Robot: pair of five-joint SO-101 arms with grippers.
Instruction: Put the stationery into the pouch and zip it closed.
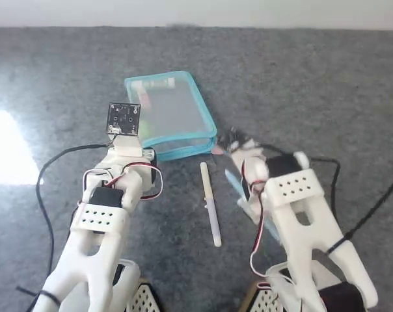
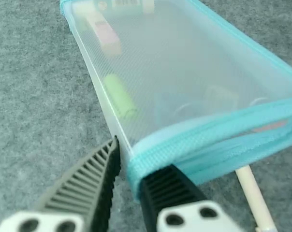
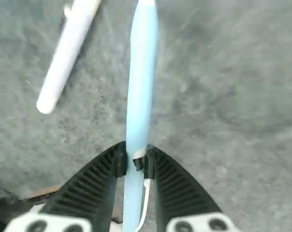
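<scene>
A: Item one, the pouch [image 1: 172,116]?
B: Translucent mesh plastic, rectangular, with a teal zip band. It lies flat on the grey, felt-like surface [image 1: 313,84], toward the middle of the far edge. In the left wrist view the pouch [image 2: 194,67] has blurred contents: a green cylindrical marker [image 2: 119,96] and a pink item [image 2: 105,34], the second too soft to name.

A: Left claw [image 2: 130,166]?
B: Black ribbed fingers set narrow, pinching the pouch's corner at the end of the zip band.

A: Right claw [image 3: 135,159]?
B: Closed on a light blue pen [image 3: 142,72], a slim smooth barrel that runs out past the fingertips. From above, the arm covers most of that pen [image 1: 234,182].

A: Loose stock?
B: One cream pen [image 1: 211,205], long and round. It lies on the surface between the arms, just short of the pouch's open edge and beside the blue pen. It shows again near the right claw [image 3: 68,53] and is cut off in the left wrist view [image 2: 252,193].

A: Obstructions?
B: Black cables [image 1: 60,156] trail toward the near edge.
</scene>
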